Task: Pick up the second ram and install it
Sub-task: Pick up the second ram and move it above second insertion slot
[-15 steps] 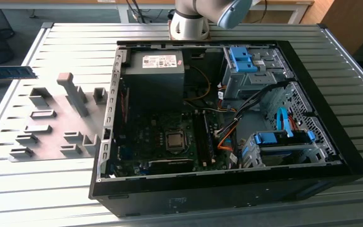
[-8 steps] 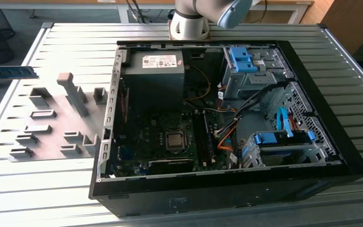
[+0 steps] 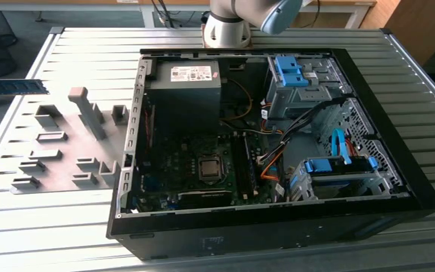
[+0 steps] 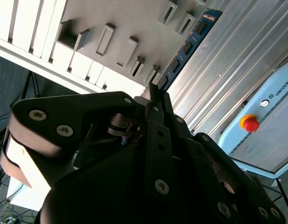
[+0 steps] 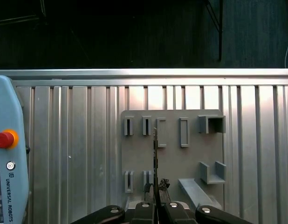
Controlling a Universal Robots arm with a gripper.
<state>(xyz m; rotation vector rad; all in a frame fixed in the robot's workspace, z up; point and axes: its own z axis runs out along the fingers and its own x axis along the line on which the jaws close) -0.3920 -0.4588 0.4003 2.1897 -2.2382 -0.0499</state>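
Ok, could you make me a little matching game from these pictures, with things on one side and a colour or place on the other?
Things:
1. second ram
2. stop button
3. slotted tray
4. drive caddies

Matches:
A. grey, lying on the metal table
B. blue, inside the computer case
C. red
D. gripped in the claw

Pairs: 1-D, 2-C, 3-A, 4-B.

likely a lab: opened computer case point(image 3: 278, 233), metal table point(image 3: 43, 226)
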